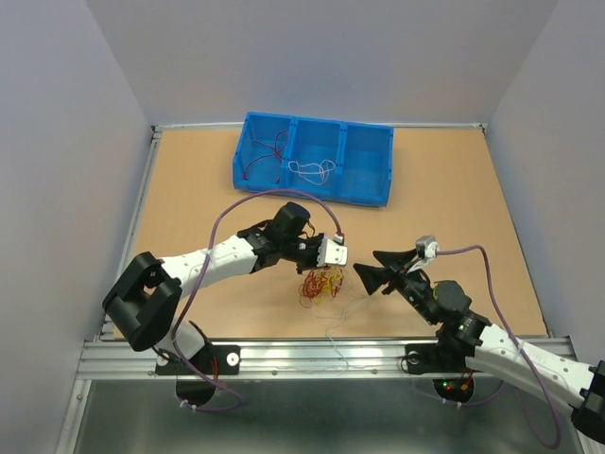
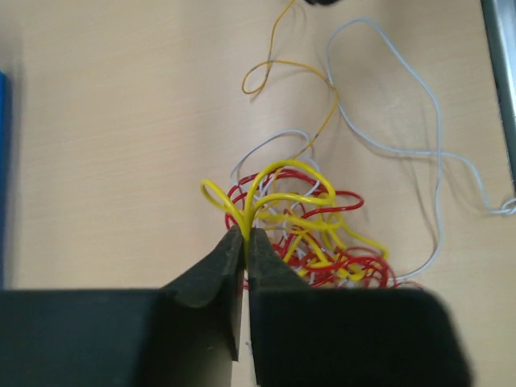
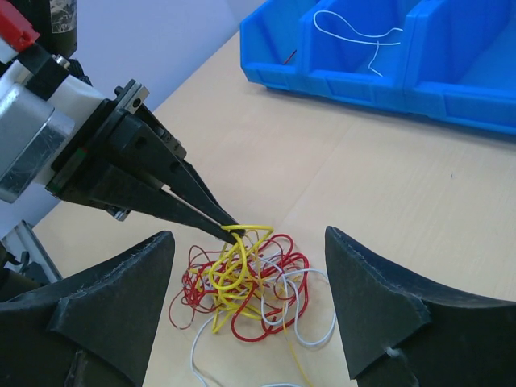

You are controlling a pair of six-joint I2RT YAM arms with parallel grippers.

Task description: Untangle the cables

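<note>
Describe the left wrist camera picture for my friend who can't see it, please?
The left gripper, two black fingers pressed together, pinches a yellow cable at the edge of a clump of red, yellow and white cables on a tan table. A loose white cable curls away to the right.

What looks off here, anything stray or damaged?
No damage visible. One white cable trails out of the clump toward the metal rail at the table's near edge, where it might snag. Left fingers pinch a yellow loop.
</note>
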